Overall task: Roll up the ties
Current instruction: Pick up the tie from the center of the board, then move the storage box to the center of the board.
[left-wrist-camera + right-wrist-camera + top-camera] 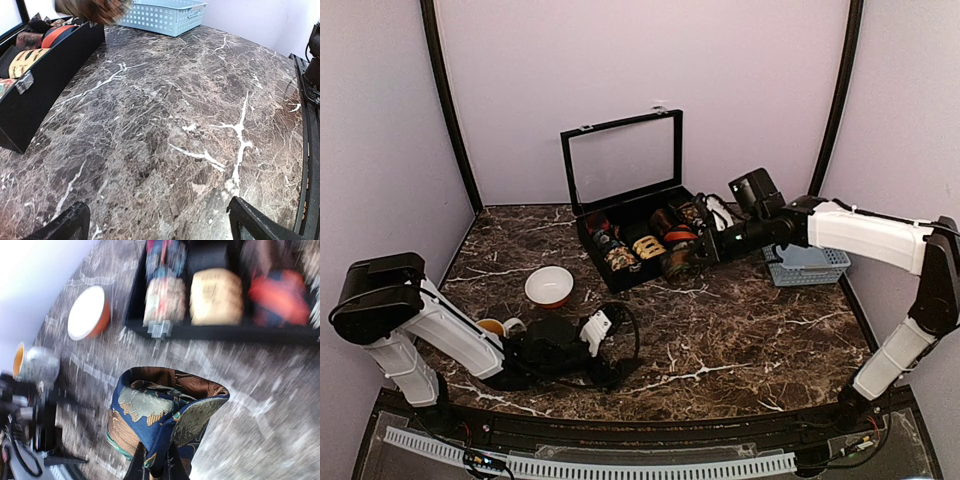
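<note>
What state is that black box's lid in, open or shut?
Open. The lid stands upright behind the black box, and the rolled fabric coils inside show from above.

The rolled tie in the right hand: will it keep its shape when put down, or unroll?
Probably soft and floppy: the rolled tie bulges into a loose hollow loop beyond the pinch of the right hand, so it may spring open on release. Likely light too, since that single pinch holds it.
</note>
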Robot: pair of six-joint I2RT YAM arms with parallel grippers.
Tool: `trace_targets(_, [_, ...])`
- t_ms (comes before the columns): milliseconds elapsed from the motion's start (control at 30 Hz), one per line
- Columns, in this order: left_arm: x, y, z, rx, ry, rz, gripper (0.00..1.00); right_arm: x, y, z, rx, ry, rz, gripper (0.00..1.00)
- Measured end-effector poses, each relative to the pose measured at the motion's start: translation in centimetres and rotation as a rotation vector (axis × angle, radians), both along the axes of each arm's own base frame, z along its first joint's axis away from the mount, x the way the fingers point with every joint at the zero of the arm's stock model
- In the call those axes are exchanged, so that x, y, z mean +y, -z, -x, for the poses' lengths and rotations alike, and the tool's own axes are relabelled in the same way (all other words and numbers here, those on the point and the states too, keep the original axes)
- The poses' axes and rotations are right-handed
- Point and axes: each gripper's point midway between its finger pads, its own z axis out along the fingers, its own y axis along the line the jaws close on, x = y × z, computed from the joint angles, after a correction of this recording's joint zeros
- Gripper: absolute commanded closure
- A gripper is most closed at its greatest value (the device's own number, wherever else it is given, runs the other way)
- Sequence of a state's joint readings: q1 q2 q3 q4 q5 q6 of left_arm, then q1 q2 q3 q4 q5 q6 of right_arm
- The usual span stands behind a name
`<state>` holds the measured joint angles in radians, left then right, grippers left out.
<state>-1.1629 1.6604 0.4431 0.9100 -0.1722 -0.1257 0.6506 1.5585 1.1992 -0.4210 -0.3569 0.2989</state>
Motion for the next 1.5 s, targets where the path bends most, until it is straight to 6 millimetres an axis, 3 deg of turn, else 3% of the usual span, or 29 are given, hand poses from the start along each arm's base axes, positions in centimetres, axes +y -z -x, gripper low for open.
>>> trace_targets(133, [0.7, -0.2, -0.1, -0.002, -0.026, 0.009, 0.01, 1.4, -4.1, -5.1, -0.126, 0.042, -0.017, 1.00])
trace_targets(267, [0.8, -0.7, -0.9, -0.038, -0.052, -0.006, 0.01, 2.7, -5.5, -8.7, -0.194, 0.070, -0.006, 1.00])
trace_targets(400, [-0.4, -2.7, -3.0, -0.090, -0.076, -0.013, 0.02, 2.2, -5.0, -9.3, -0.179, 0.089, 0.013, 1.00])
trace_targets(600, [-0.4, -6.9, -8.7, -0.127, -0.168, 0.041, 0.02, 0.6, -5.3, -10.5, -0.170, 0.141, 0.001, 1.00])
trace_targets(800, [1.4, -7.5, -11.8, -0.082, -0.238, 0.060, 0.03, 0.1, -6.2, -11.4, -0.188, 0.170, -0.026, 1.00])
trace_targets(867, [1.7, -7.4, -11.9, -0.064, -0.246, 0.070, 0.03, 0.5, -6.7, -12.1, -0.196, 0.173, -0.037, 1.00])
trace_targets(1067, [3.0, -7.0, -10.2, -0.013, -0.239, 0.117, 0.02, 3.4, -7.6, -16.6, -0.256, 0.180, -0.084, 1.00])
trace_targets(1367, [5.6, -7.2, -8.2, -0.002, -0.246, 0.153, 0.01, 9.0, -4.3, -23.5, -0.322, 0.166, -0.076, 1.00])
trace_targets(1500, [6.2, -7.6, -7.7, -0.006, -0.247, 0.171, 0.01, 10.8, -2.0, -24.7, -0.346, 0.154, -0.057, 1.00])
